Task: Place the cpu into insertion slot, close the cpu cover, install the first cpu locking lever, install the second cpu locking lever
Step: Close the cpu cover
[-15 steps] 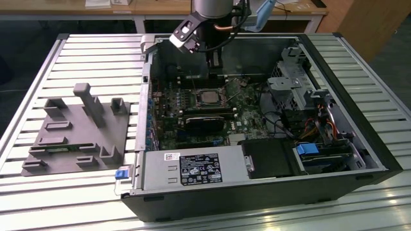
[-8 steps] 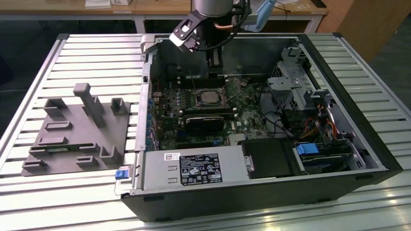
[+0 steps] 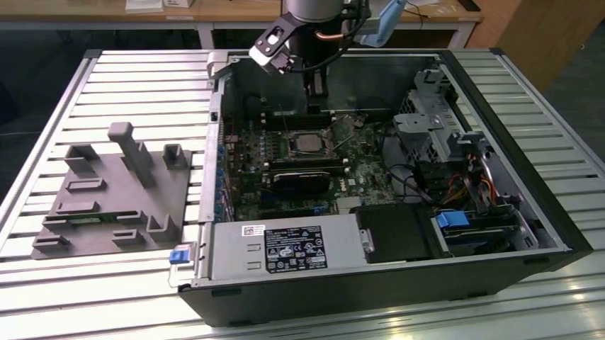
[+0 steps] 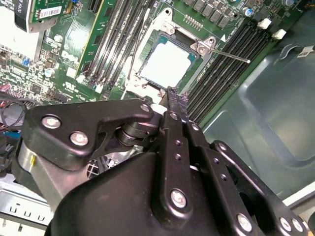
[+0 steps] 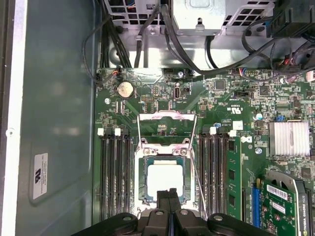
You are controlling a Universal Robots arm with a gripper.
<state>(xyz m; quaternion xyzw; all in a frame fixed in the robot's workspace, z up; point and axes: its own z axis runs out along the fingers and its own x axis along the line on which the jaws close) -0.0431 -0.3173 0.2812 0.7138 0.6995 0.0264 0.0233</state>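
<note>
Pincer [image 5: 169,192] shut tight by the cpu [image 5: 164,179]

The pincer's two black fingers [image 5: 164,204] are pressed flat together and hold nothing. In both wrist views the tip is seen right at one edge of the cpu. In the exterior view the pincer hangs down from the arm inside the open computer case [image 3: 378,283], above the green board [image 3: 364,173]. I cannot tell if the tip touches anything.

The cpu is a pale square. It lies flat in its socket [image 5: 142,194] on the green board, between two rows of long black memory slots [image 5: 114,177].

The cpu cover [image 5: 166,116] is a thin silver frame. It is lifted up off the cpu, on the side of the socket away from the pincer. The green board shows through its big hole. One locking lever [image 4: 227,54], a thin wire rod, sticks out sideways from a corner of the socket.

The computer case lies on its side on a table [image 3: 123,78] made of silver slats. On the exterior view's left, a grey tray [image 3: 104,205] with blocks standing up on it lies beside the case
</note>
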